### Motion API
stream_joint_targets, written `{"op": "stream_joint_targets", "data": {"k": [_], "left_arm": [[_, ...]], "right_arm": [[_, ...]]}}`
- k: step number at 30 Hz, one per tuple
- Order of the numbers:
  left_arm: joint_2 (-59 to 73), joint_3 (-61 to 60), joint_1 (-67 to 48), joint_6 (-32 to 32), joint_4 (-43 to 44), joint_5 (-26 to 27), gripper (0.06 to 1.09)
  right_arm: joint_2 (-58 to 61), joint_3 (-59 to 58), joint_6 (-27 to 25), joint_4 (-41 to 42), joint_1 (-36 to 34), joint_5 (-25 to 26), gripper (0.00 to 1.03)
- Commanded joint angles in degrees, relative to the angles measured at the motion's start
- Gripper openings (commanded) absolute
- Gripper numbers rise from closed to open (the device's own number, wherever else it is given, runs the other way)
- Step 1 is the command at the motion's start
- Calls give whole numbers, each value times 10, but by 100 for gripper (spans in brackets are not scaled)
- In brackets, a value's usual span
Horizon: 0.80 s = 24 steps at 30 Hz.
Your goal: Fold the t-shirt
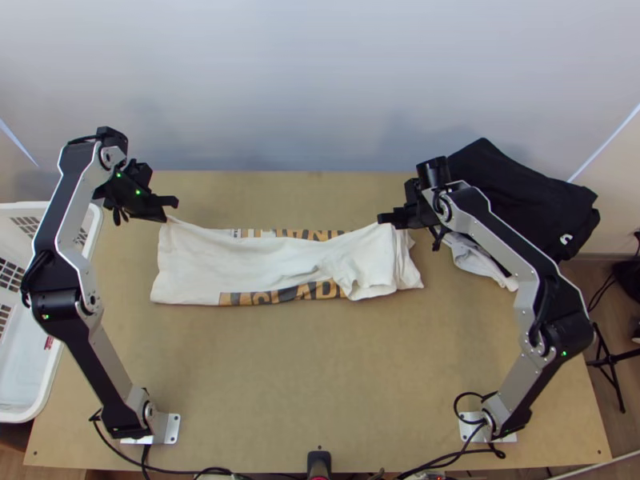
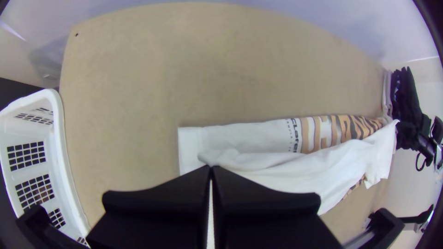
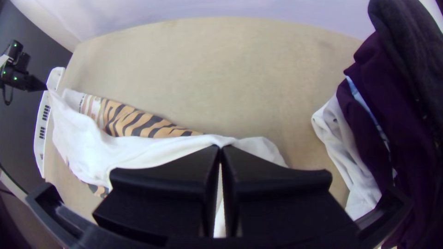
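Observation:
The white t-shirt (image 1: 240, 260) lies across the table as a long folded strip, with orange and dark print showing along both long edges. In the top view my left gripper (image 1: 170, 210) is shut on the strip's far left corner, which is lifted a little. My right gripper (image 1: 386, 220) is shut on the cloth near its far right end. The left wrist view has the left gripper (image 2: 211, 169) pinching a peak of the shirt (image 2: 295, 168). In the right wrist view the right gripper (image 3: 220, 148) closes on a raised edge of the shirt (image 3: 138, 150).
A white basket (image 1: 96, 232) stands at the left table edge. At the far right lies a pile of dark clothes (image 1: 520, 192) with a pale garment (image 1: 480, 260) partly under it. Bare wood (image 1: 320, 376) stretches between the shirt and the near edge.

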Motion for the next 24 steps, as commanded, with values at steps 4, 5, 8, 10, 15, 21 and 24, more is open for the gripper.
{"op": "stream_joint_targets", "data": {"k": [4, 5, 8, 10, 15, 21, 24], "left_arm": [[25, 20, 35, -24, 4, 17, 78], [24, 20, 42, -22, 2, 27, 91], [12, 18, 70, -24, 12, 41, 103], [-8, -3, 101, -24, 41, 72, 103], [-47, -79, 166, 36, 66, 179, 102], [-63, -184, 201, 94, 79, 268, 102], [-72, -263, 199, 110, 138, 276, 102]], "right_arm": [[9, 17, 21, 21, -1, 71, 100], [-3, 17, 22, 21, 1, 90, 99], [-62, 4, 27, 20, 9, 117, 99], [-112, -8, 31, 20, 18, 120, 99], [-196, -36, 41, -19, 31, 120, 99], [-239, -59, 54, -66, 34, 119, 99], [-250, -55, 63, -74, 36, 118, 99]]}}
